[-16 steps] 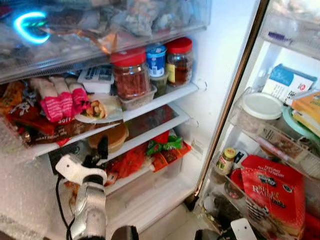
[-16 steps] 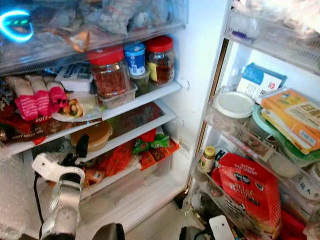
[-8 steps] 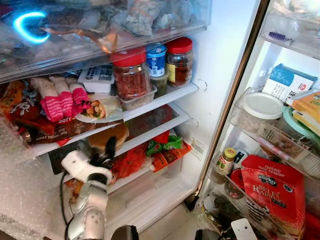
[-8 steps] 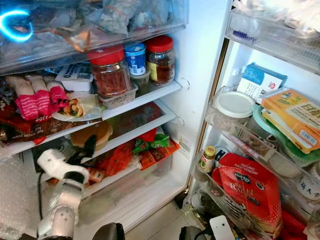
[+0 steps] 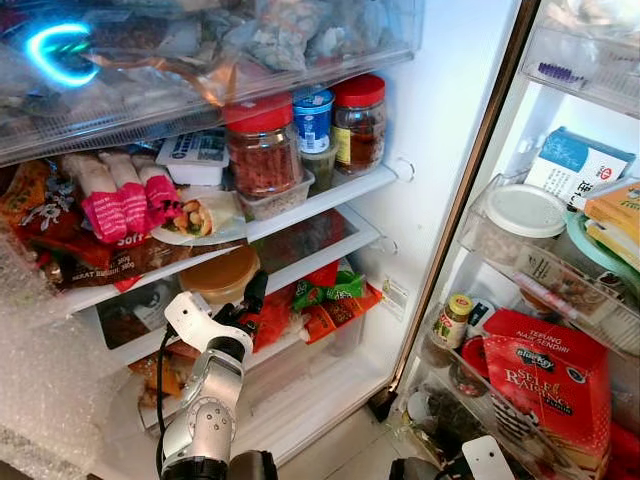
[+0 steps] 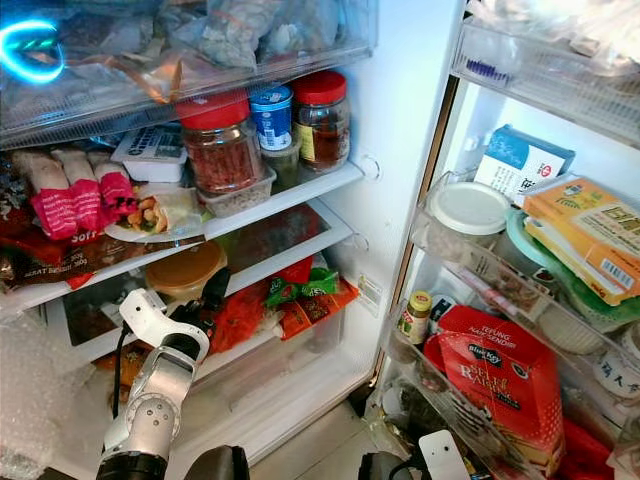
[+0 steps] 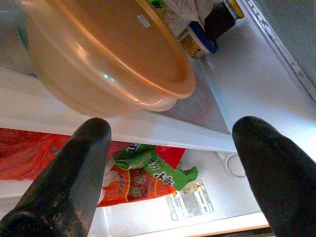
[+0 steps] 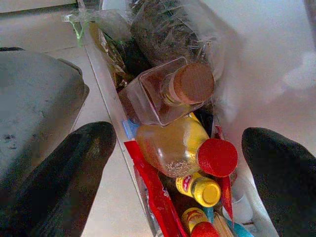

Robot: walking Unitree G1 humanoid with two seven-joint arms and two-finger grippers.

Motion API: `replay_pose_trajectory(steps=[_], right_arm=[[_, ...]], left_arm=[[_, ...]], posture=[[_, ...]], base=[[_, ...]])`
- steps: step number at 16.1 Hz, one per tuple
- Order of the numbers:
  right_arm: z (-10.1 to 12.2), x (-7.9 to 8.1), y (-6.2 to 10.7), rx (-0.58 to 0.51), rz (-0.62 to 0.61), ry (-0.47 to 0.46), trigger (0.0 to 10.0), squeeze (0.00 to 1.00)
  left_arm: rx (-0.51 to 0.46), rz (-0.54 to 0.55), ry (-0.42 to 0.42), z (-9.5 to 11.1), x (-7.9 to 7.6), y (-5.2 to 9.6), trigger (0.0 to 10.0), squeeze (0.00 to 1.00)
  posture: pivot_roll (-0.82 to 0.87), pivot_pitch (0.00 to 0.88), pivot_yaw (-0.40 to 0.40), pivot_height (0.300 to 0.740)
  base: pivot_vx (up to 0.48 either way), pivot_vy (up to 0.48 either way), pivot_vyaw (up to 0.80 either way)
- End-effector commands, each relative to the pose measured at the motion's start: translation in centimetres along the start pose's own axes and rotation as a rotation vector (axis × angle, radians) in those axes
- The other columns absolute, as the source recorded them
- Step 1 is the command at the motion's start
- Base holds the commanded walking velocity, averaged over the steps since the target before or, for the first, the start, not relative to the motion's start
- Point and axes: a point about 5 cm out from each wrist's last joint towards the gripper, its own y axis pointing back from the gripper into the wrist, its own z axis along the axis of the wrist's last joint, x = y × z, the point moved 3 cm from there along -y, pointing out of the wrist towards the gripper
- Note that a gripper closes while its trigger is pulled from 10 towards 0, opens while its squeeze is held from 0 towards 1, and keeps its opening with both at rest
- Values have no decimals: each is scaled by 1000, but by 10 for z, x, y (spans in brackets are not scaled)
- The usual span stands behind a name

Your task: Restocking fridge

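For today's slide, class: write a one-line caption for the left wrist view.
Open left gripper faces an orange bowl on a white fridge shelf, green and red packets below.

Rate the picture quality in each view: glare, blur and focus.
Left eye view: a bright blue ring of glare on the clear top drawer; the red flour bag is sharp. Right eye view: overexposed white at the top door bin. Left wrist view: the orange plastic bowl is crisp, with the black fingertips soft. Right wrist view: the red-capped yellow bottle is sharp.
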Motion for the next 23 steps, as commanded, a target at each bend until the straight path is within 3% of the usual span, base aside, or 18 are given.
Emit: replay_pose_trajectory(steps=[1, 3, 11, 14, 23], right_arm=[[4, -3, -1, -8, -5, 6, 10000, 0], [5, -4, -2, -8, -5, 5, 10000, 0], [4, -3, -1, -7, -3, 1, 10000, 0], [4, -3, -1, -5, 2, 7, 10000, 0], [5, -2, -1, -6, 7, 10, 10000, 0]], left_arm=[[18, -34, 21, -9, -12, -11, 10000, 0], [33, -79, -85, -15, -19, -21, 10000, 0], [12, -92, -119, -17, -24, -25, 10000, 0], [-27, -77, -202, -11, -18, -20, 10000, 0], [-33, -85, -270, -3, -23, -38, 10000, 0]], posture=[[-68, 0, -7, 622], [-65, 0, -7, 622], [-67, 0, -4, 622], [-46, 0, -14, 622], [-63, 0, -3, 622]], base=[[0, 0, 0], [0, 0, 0], [0, 0, 0], [0, 0, 0], [0, 0, 0]])
